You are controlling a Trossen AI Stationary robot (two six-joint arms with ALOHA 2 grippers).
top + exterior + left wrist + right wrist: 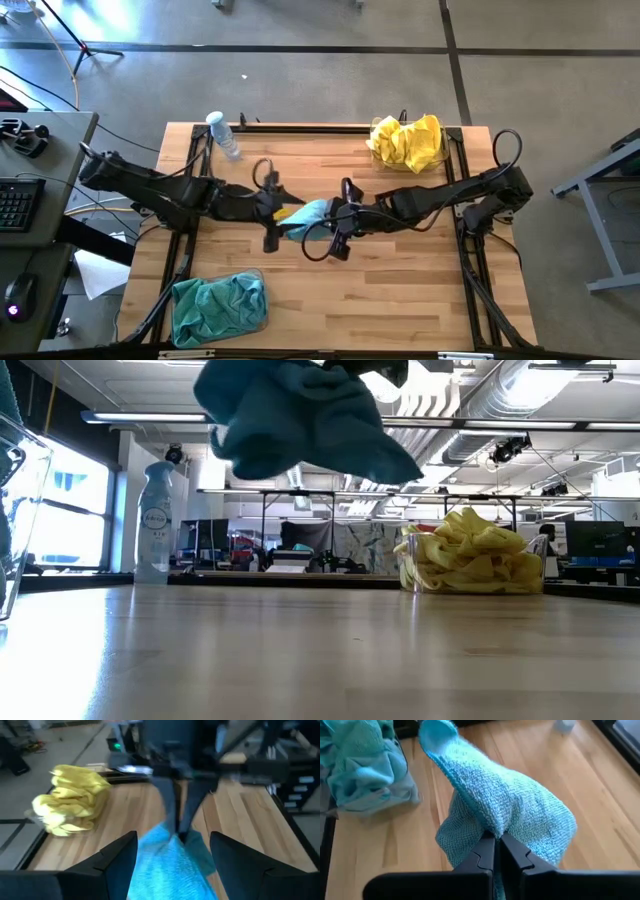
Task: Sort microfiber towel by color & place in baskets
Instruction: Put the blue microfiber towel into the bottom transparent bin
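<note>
Right wrist view: the right gripper is pinched tight on a fold of a teal-blue microfiber towel, cloth bunching out either side of the closed fingertips and drooping off. High view puts that towel at mid-table, held above the wood between the two grippers, with a bit of yellow showing at its edge, cannot tell what. Left gripper sits just beside the towel on its left side; in the left wrist view its fingers stand wide apart with the teal cloth between them but not clamped, so it holds nothing.

Low view: the towel hangs clear of the table, lumpy and slack.

Handling judgement: light, soft, no stiffness at all, it folds and sags wherever unsupported. Fuzzy pile, so not slippery; a narrow pinch looks enough. Not fragile. Best hold is a bunched fold or gathered corner, like the right one has now; a flat single layer would be harder to catch. Trailing edges could snag on a basket rim when lowered.

Baskets: the teal basket at the near left corner already has teal towels heaped in it, the yellow basket at the far right corner has yellow ones. Teal one probably goes near left. Spray bottle stands at the far left edge, well apart.
</note>
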